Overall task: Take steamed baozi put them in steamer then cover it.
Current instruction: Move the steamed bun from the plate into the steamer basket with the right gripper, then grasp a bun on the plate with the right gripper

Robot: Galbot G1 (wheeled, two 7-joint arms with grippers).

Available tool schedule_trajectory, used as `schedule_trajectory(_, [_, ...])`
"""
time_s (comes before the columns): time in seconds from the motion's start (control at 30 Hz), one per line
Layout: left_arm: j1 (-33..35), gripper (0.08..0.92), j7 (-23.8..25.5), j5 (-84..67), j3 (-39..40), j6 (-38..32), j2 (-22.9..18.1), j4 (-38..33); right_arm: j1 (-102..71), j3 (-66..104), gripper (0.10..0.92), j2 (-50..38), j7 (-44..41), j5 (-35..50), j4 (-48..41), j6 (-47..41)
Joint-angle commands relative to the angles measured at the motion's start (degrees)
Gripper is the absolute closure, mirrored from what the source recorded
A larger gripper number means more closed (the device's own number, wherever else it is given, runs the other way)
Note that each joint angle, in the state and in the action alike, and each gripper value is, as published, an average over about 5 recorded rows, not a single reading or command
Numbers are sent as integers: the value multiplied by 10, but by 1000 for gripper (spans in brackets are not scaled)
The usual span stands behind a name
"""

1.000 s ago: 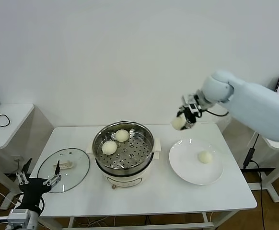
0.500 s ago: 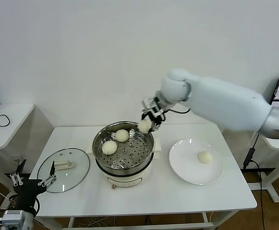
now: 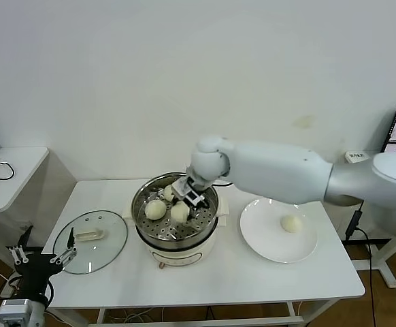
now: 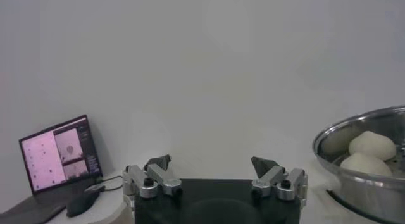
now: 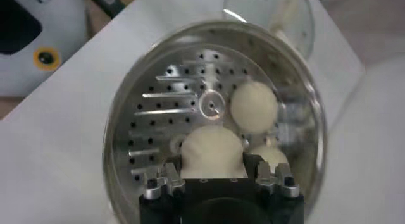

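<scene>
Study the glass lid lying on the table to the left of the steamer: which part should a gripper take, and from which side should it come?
Probably the cream-white oblong handle at the centre of the cover. The lid lies flat on the table with the handle facing up, and its glass and thin rim offer little to pinch. Come straight down from above, jaws across the handle's narrow width. The open left gripper waits nearest.

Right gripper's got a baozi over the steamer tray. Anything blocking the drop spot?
Nothing visible does. The right gripper is shut on a baozi low inside the steamer, over bare perforated tray. Two buns already inside sit beside that spot, not under it. The cover lies on the table to the left.
</scene>
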Motion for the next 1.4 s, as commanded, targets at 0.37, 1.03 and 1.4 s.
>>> schedule_trajectory(0.37, [-1,177,-1,0,-1,-1,-4,0,-9,-25,409,27,2,-42,-3,71])
schedule_trajectory(1.03, [-7,177,-1,-1,-1,0,4,0,44,33,203,-50,-9,8,15,38])
schedule_trajectory(1.4, [-8,177,-1,-3,0,-1,14,-1,43,87,202,-211,-50,28,40,-86])
